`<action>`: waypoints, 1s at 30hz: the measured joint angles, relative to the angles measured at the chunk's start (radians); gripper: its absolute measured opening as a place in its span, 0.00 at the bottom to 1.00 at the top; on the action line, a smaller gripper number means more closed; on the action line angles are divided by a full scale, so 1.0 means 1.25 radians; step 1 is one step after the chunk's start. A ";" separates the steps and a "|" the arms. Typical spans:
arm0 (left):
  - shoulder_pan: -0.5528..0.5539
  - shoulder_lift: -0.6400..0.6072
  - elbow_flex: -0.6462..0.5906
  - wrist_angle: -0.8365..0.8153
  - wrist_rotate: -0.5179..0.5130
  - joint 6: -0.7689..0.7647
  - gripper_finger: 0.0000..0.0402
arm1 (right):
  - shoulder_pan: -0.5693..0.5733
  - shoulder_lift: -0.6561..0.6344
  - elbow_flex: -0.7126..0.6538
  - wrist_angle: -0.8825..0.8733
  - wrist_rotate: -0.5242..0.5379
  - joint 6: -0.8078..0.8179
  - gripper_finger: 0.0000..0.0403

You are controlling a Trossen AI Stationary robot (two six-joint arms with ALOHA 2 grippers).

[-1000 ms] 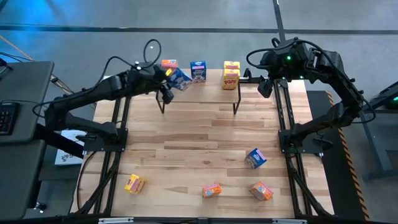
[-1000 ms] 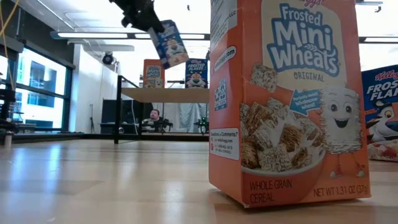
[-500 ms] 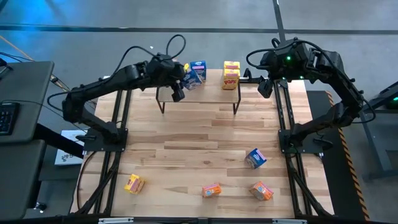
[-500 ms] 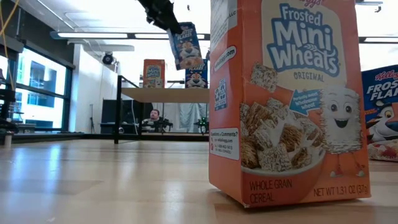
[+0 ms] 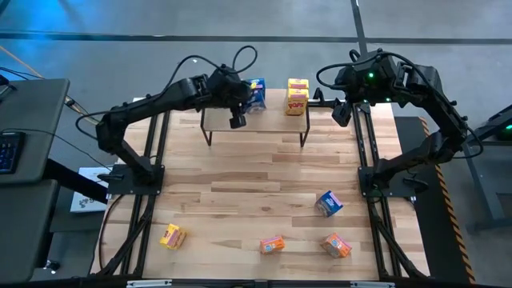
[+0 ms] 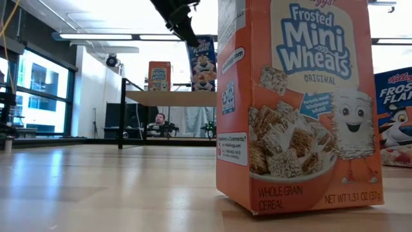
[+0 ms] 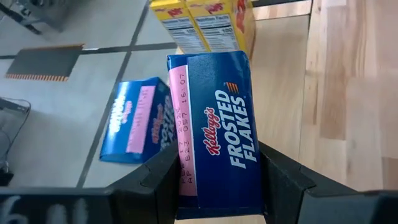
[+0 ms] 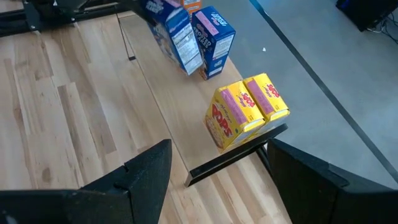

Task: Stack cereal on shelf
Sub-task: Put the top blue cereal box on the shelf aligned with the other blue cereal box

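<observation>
1. Four small cardboard cereal boxes are seen on the near part of the light-wood surface [image 5: 256, 188]: a yellow one [image 5: 171, 236], an orange one [image 5: 272, 244], a second orange one [image 5: 337, 245] and a blue one [image 5: 329, 203] slightly farther back.
2. At the far edge, the low light-wood shelf on thin black legs [image 5: 276, 116] is found carrying two yellow Pops boxes [image 8: 245, 110] side by side and a standing blue box [image 8: 213, 40].
3. A blue Frosted Flakes box [image 7: 214, 134] is held above the shelf, clamped between the fingers of the left gripper [image 7: 217, 177], just beside the standing blue box.
4. The right gripper [image 8: 217, 171] is held open beside the shelf's right end.
</observation>
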 joint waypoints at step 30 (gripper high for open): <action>0.026 0.049 0.001 -0.011 0.025 0.048 0.46 | 0.000 0.000 0.000 -0.006 -0.002 0.000 0.64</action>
